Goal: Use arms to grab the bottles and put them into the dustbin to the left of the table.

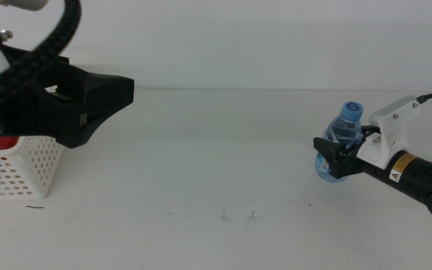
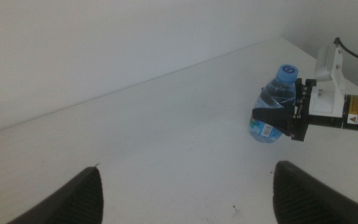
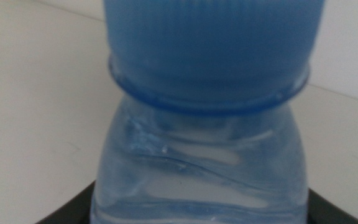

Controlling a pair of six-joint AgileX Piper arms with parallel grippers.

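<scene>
A small clear water bottle (image 1: 345, 126) with a blue cap stands at the right of the table (image 1: 216, 150), leaning a little. My right gripper (image 1: 327, 155) is shut on its lower body. The bottle (image 3: 210, 155) fills the right wrist view, with dark jaws at both sides of it. The left wrist view shows the same bottle (image 2: 272, 109) held by the right gripper (image 2: 291, 118) from afar. My left gripper (image 1: 100, 97) hangs open above the white lattice dustbin (image 1: 28, 161) at the far left, with nothing between its jaws (image 2: 185, 193). Something red (image 1: 0, 142) lies inside the dustbin.
A few dark specks (image 1: 238, 217) mark the tabletop near the front middle. A thick black cable (image 1: 43, 45) loops over the left arm. A pale wall rises behind the table's far edge.
</scene>
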